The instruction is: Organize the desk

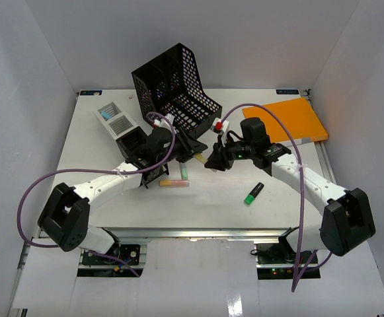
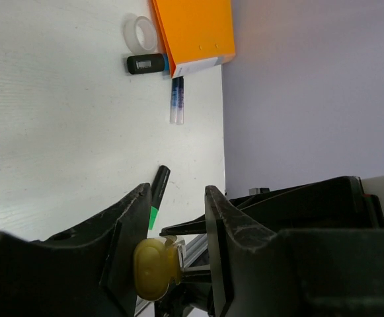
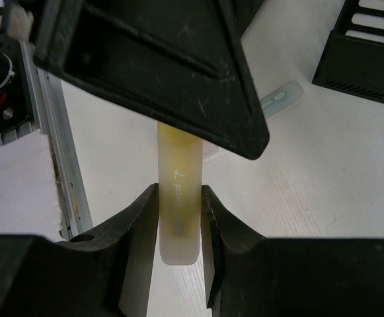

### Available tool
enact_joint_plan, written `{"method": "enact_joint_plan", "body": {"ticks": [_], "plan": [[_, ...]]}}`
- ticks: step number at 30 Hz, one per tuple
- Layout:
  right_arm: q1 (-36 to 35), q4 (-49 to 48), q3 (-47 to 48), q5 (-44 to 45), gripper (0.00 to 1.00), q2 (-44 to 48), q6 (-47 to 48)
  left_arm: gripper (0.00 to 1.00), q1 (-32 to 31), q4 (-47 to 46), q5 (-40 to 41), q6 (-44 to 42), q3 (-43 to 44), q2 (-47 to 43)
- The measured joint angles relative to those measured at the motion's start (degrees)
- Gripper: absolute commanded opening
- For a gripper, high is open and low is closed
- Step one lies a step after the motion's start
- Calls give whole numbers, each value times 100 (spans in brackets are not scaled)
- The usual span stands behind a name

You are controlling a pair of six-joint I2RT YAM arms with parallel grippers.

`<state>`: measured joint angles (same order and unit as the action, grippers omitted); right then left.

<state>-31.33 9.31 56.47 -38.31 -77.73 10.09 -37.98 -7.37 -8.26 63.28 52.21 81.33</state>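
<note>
Above the middle of the white desk (image 1: 211, 208) my two grippers meet over a pale yellow highlighter (image 3: 177, 165). My right gripper (image 3: 179, 198) is shut on its barrel near one end. The other, rounded yellow end (image 2: 153, 267) lies between the jaws of my left gripper (image 2: 176, 198), against one finger (image 2: 129, 224), with a gap to the other, so the left gripper is open. From above, the left gripper (image 1: 190, 148) and the right gripper (image 1: 213, 160) nearly touch.
A tipped black mesh file tray (image 1: 175, 86) and a grey organizer box (image 1: 115, 119) stand at the back left. An orange folder (image 1: 294, 119) lies back right, with a tape roll (image 2: 141, 33) and blue pen (image 2: 177, 100) beside it. A green marker (image 1: 254, 193) and a pink highlighter (image 1: 174, 183) lie nearby.
</note>
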Motion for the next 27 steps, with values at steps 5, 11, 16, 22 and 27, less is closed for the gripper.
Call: {"method": "enact_joint_plan", "body": {"ticks": [5, 11, 16, 22, 27], "plan": [[0, -22, 88, -17, 8, 0, -110, 39, -30, -16, 47, -35, 4, 6], [-5, -43, 146, 23, 35, -53, -256, 10, -28, 49, 165, -98, 4, -68], [-14, -70, 306, -79, 96, -235, -354, 0, -28, 275, 454, -245, 36, -152], [121, -85, 347, -580, 90, -261, -51, 0, 329, 1012, 798, -753, 451, -213], [658, -94, 255, -1264, 90, -48, 357, 0, 1821, 1625, 925, -1346, 752, -553]]}}
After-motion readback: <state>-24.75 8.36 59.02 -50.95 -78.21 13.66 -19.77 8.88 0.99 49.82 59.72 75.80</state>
